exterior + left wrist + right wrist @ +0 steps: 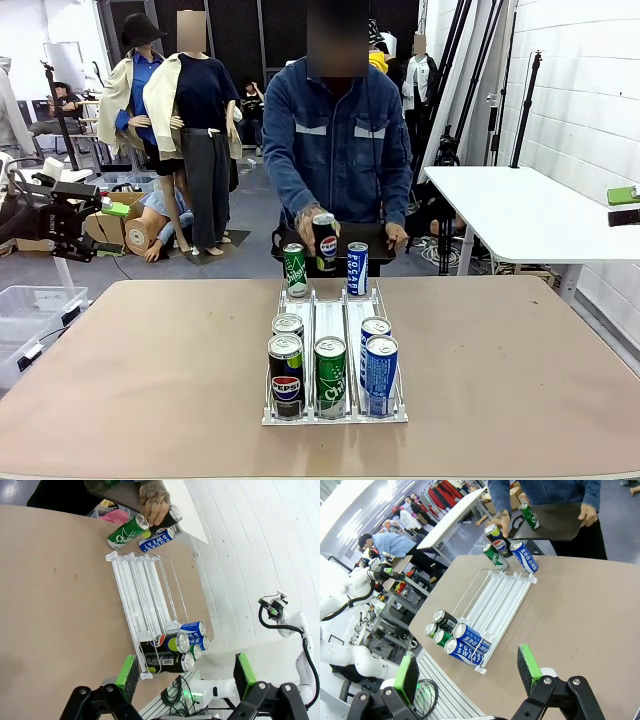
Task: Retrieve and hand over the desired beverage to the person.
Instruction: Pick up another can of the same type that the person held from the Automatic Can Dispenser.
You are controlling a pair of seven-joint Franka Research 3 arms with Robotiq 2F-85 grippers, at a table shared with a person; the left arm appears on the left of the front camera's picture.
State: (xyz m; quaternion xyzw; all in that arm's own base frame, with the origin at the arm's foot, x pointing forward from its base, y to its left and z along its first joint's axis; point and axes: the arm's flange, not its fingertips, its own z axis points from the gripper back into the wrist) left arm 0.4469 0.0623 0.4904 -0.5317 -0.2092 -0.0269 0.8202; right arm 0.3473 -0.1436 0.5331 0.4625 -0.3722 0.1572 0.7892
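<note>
**Black Pepsi can, in hand at the rack's far end**

Holder: the person (pixel 337 140), in a blue denim work jacket with pale chest stripes, standing at the far side of the table (pixel 150 360).
Item: one hand (pixel 308 218) grips a black Pepsi can (pixel 325 243) with a silver top, its red-white-blue roundel facing me.
Axis: near vertical, top up, leaning slightly.
Location: over the middle lane at the far end of the clear rack (pixel 330 310), between an upright green can (pixel 295 270) and a blue Pocari can (pixel 357 268).
Also held: the other hand (pixel 396 236) holds a dark tray (pixel 370 238).
My left claw (pixel 186 670): pads spread wide, empty.
My right claw (pixel 467 672): likewise wide, holding nothing.
</note>
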